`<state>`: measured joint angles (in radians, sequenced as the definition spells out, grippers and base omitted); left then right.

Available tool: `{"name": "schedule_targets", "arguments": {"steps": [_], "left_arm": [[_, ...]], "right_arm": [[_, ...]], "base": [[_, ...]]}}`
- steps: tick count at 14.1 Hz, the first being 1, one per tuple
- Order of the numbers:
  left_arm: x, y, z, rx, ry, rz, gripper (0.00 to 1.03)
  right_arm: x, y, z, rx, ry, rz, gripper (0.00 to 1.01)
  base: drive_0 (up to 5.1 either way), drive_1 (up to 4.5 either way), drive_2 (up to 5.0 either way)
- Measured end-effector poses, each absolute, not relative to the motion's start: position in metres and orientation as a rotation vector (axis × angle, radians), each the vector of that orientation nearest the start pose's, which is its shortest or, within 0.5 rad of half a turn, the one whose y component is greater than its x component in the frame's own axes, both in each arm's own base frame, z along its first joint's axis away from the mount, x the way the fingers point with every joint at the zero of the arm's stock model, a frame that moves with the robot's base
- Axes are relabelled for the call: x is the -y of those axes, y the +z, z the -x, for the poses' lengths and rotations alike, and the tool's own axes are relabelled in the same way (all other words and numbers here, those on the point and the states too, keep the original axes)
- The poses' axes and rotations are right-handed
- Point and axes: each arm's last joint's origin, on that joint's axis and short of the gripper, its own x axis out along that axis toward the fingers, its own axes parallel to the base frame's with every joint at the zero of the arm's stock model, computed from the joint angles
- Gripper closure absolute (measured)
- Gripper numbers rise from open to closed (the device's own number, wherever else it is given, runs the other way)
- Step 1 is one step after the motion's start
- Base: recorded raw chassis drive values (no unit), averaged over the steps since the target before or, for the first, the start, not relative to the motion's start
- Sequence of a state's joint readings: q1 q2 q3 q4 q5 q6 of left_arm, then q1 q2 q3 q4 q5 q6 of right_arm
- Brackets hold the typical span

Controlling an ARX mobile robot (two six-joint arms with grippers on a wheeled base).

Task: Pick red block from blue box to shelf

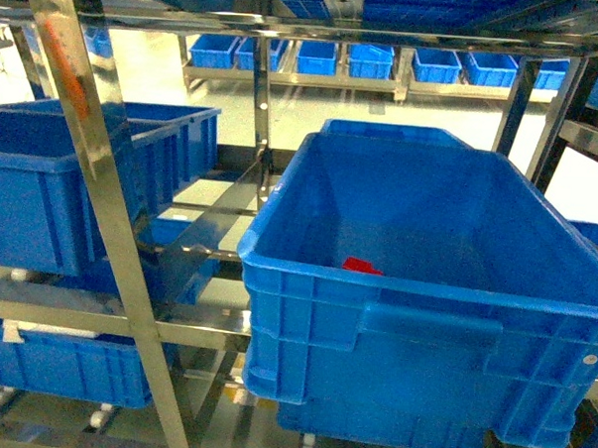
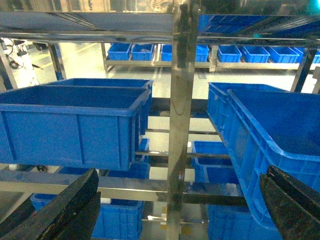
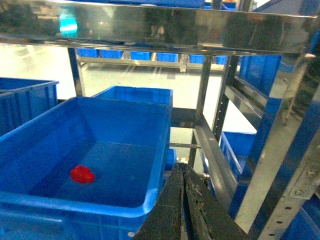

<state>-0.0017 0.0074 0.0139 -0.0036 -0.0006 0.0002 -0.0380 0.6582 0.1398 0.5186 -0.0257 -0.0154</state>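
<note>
The red block (image 1: 362, 266) (image 3: 82, 174) lies on the floor of the big blue box (image 1: 423, 348) (image 3: 75, 202), near its front wall. The box sits on a tier of the steel shelf (image 1: 93, 175), whose near post has an orange-red smear. My left gripper (image 2: 175, 210) is open, its dark fingers (image 2: 70, 205) wide apart either side of a shelf post (image 2: 180, 100), with nothing between them. My right gripper (image 3: 182, 167) is shut and empty, its tips just right of the box's right rim and well right of the block. Neither gripper shows in the head view.
Other blue crates (image 1: 52, 193) (image 2: 75, 120) fill the left bay, and another (image 1: 370, 426) sits under the box. A steel rail (image 3: 150, 25) runs close overhead. More shelf uprights (image 3: 280, 150) stand to the right. A row of blue bins (image 1: 316, 56) lines the far rack.
</note>
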Motion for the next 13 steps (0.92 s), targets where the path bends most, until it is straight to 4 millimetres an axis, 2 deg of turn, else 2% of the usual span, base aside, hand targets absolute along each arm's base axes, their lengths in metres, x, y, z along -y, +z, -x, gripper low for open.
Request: {"name": "schedule_targets", "arguments": {"steps": [1, 8, 13], "left_arm": [[0.000, 0.167, -0.097, 0.003, -0.002, 0.000, 0.05], [0.000, 0.167, -0.097, 0.003, -0.001, 0.000, 0.05], [0.000, 0.167, -0.097, 0.003, -0.002, 0.000, 0.05]], "right_arm": [[-0.001, 0.191, -0.146, -0.006, 0.019, 0.011, 0.99], [0.000, 0.172, -0.123, 0.020, 0.000, 0.007, 0.99], [0.000, 0.171, -0.113, 0.015, 0.000, 0.007, 0.99]], "base": [[0.0, 0.00, 0.0], [0.0, 0.00, 0.0], [0.0, 0.00, 0.0]]}}
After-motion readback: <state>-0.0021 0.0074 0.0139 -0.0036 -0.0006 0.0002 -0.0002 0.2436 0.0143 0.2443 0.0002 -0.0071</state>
